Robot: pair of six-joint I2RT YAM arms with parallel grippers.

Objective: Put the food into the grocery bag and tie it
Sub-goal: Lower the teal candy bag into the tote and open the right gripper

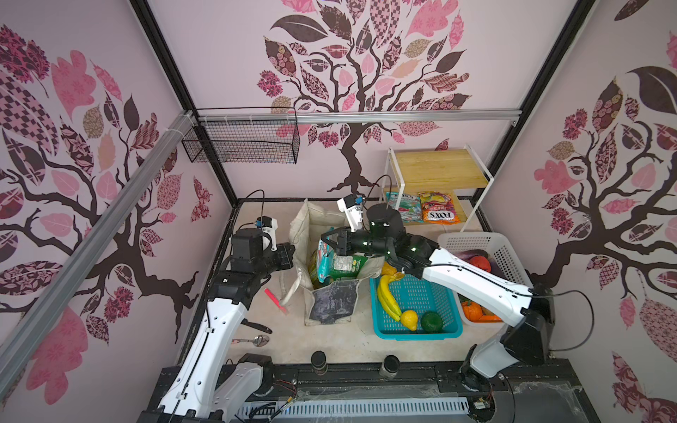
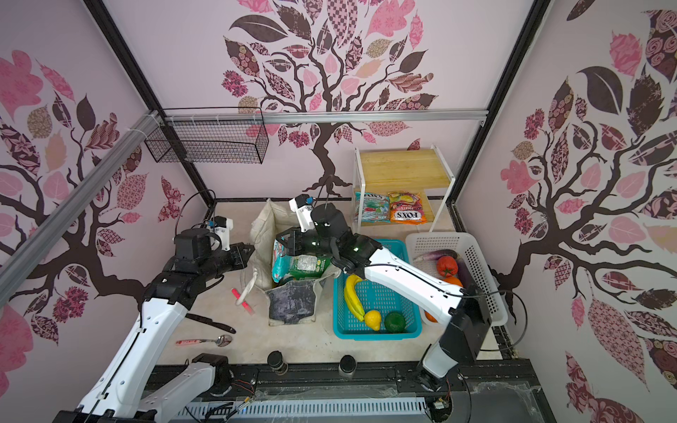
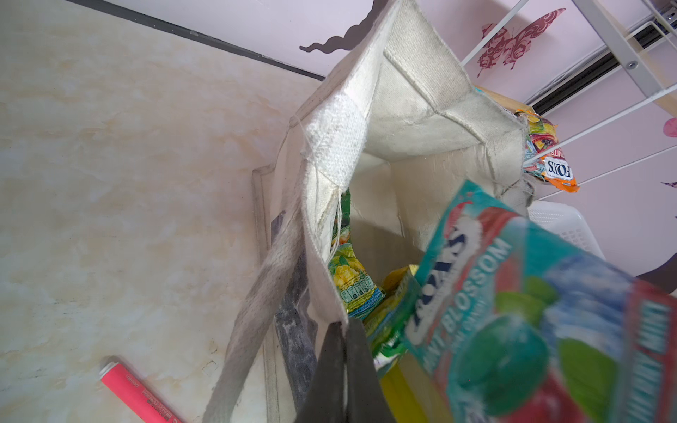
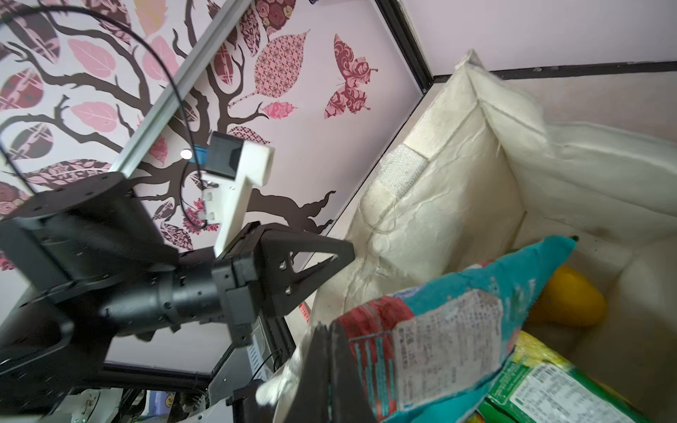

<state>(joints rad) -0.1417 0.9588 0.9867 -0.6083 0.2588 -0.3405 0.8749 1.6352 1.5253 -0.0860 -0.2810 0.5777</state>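
Blurred against the left wrist lens hangs a teal snack packet [image 3: 513, 311], its lower end dipping into the open mouth of the grocery bag [image 3: 403, 110]. The right jaws are clenched on one end of that packet, holding it tilted over the bag in both top views. The left jaws are pinched shut on the rim of the bag's left wall, and the left wrist view shows the cloth edge caught between them. The bag stands upright near the middle of the desk [image 1: 329, 340], with a green-yellow packet [image 1: 348, 265] leaning inside it under the teal one and a yellow toy fruit [image 4: 571, 296] deeper down. One cream handle [image 3: 256, 311] droops outside the left wall toward a pink marker [image 1: 276, 300] lying on the desk. Just right of the bag sits a teal basket [image 1: 417, 331] holding bananas [image 1: 388, 296], a lemon [image 1: 409, 319] and a round green fruit [image 1: 431, 321]. Beyond it, a white basket [image 1: 472, 241] holds a red tomato [image 1: 480, 263] and an orange piece [image 1: 472, 310], partly hidden by the right arm. Two more packets [image 1: 439, 208] lie on the lower level of a small rack at the back wall. A spoon [image 1: 252, 340] and two dark jars [image 1: 318, 362] sit near the desk's front edge.
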